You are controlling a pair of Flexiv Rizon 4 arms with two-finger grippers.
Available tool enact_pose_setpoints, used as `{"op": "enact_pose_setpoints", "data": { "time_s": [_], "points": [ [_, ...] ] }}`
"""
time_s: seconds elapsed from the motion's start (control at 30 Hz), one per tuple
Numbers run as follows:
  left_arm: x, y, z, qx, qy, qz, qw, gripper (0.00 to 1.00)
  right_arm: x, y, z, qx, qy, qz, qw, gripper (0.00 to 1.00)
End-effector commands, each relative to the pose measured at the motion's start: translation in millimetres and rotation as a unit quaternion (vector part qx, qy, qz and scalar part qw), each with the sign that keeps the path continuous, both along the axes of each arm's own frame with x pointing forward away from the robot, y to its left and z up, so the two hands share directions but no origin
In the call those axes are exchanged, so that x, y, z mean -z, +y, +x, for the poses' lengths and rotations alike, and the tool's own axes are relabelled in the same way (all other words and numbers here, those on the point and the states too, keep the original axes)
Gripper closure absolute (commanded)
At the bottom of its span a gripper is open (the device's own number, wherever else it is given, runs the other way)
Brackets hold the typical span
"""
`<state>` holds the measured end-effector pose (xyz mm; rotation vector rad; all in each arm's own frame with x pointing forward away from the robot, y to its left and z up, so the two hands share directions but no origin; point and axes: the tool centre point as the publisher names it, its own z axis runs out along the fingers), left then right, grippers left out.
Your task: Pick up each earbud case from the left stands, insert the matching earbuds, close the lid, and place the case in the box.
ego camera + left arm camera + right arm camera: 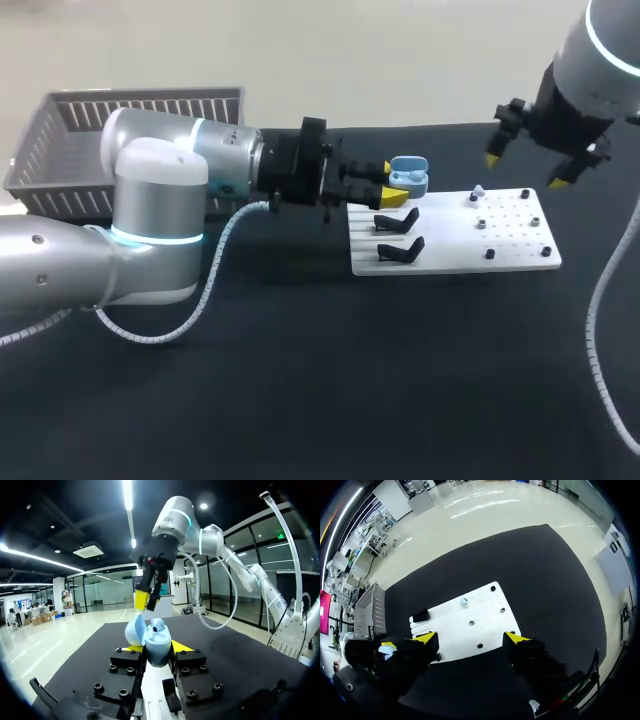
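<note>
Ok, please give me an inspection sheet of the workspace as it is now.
Surface: black table, white board on it.
Job's things: blue earbud case, lid open; two empty black stands; small pale piece, likely an earbud, on the board; grey basket at far left.
Clutter: nothing seen.
Grippers: left gripper shut on the case; right gripper open above the board.
Cables: coiled cable under the left arm; second cable beside the right arm.
Surroundings: large room with glass walls, desks and cardboard boxes.
</note>
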<state>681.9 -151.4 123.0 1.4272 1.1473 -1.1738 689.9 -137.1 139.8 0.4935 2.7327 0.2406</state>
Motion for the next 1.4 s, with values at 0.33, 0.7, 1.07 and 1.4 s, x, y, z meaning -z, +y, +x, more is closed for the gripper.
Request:
{"op": "enact_pose_setpoints", "data": {
  "time_s": [0.33,0.7,1.07,1.4],
  "points": [
    [0.9,0,-1.0,-0.002,-0.002,-0.001,1.000,1.00,33,12,30.1,-0.076,0.027,-0.012,0.997,0.16],
    [0.9,0,-1.0,-0.002,-0.002,-0.001,1.000,1.00,61,22,42.4,-0.121,0.049,-0.002,0.991,0.47],
    [0.9,0,-1.0,-0.002,-0.002,-0.001,1.000,1.00,86,19,54.8,-0.131,0.081,0.021,0.988,0.45],
    [0.9,0,-1.0,-0.002,-0.002,-0.001,1.000,1.00,93,20,57.3,-0.135,0.082,0.039,0.987,0.52]
  ]
}}
